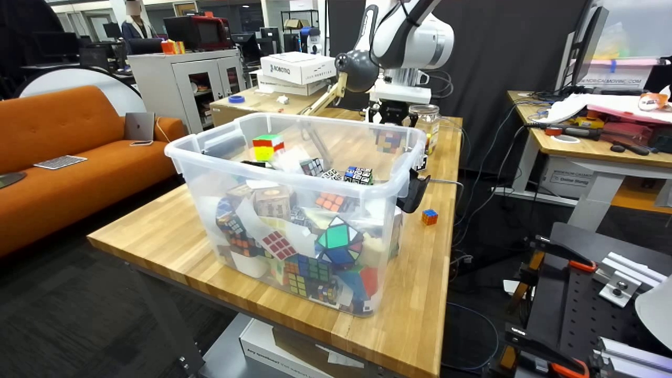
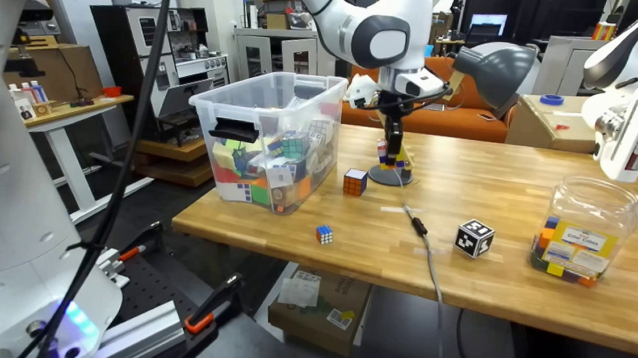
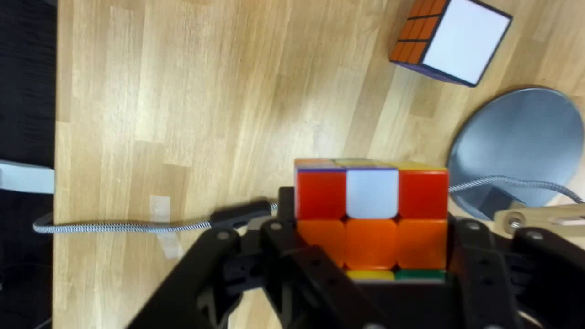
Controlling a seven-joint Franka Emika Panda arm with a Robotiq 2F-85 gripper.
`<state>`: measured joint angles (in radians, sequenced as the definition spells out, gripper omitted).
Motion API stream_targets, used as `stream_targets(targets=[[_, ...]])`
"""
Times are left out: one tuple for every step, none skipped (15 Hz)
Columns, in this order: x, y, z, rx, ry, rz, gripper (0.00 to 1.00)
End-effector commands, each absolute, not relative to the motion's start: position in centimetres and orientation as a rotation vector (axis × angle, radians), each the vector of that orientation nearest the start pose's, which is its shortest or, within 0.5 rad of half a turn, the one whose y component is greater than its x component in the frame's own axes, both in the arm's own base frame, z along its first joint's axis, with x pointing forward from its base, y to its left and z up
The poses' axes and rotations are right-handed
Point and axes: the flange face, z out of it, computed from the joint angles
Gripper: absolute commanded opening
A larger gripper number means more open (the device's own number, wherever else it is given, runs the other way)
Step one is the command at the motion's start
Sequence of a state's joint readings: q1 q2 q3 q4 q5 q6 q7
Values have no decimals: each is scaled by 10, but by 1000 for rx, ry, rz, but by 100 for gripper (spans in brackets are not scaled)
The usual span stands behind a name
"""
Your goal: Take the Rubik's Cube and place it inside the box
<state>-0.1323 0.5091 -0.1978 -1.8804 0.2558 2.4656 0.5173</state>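
A scrambled Rubik's Cube with red, white and orange squares on its near face is in my gripper. A black finger presses each side of it. The held cube also shows in both exterior views, partly behind the finger and blurred through the tub wall. My gripper points down and holds the cube above the table. The box, a see-through plastic tub with a thick rim, stands on the table with several cubes and papers inside. In an exterior view the tub is left of my gripper.
A white-topped cube stands between tub and gripper; a small cube lies near the table edge. A desk lamp stands close to the gripper. A black-and-white marker cube, a cord and a clear jar are on the table.
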Motion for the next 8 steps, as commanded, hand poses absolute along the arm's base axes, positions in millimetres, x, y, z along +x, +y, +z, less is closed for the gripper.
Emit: stream_targets(targets=[[590, -170, 306, -2715, 1373, -336, 38], [586, -159, 322, -2723, 1334, -381, 38], [580, -146, 337, -2734, 1284, -407, 38], [575, -133, 351, -2747, 1226, -430, 38], [569, -121, 362, -2762, 1176, -454, 38], [564, -109, 371, -2775, 1128, -475, 38], [560, -96, 380, -2788, 1072, -493, 38], [554, -81, 388, -2805, 1006, -507, 38]])
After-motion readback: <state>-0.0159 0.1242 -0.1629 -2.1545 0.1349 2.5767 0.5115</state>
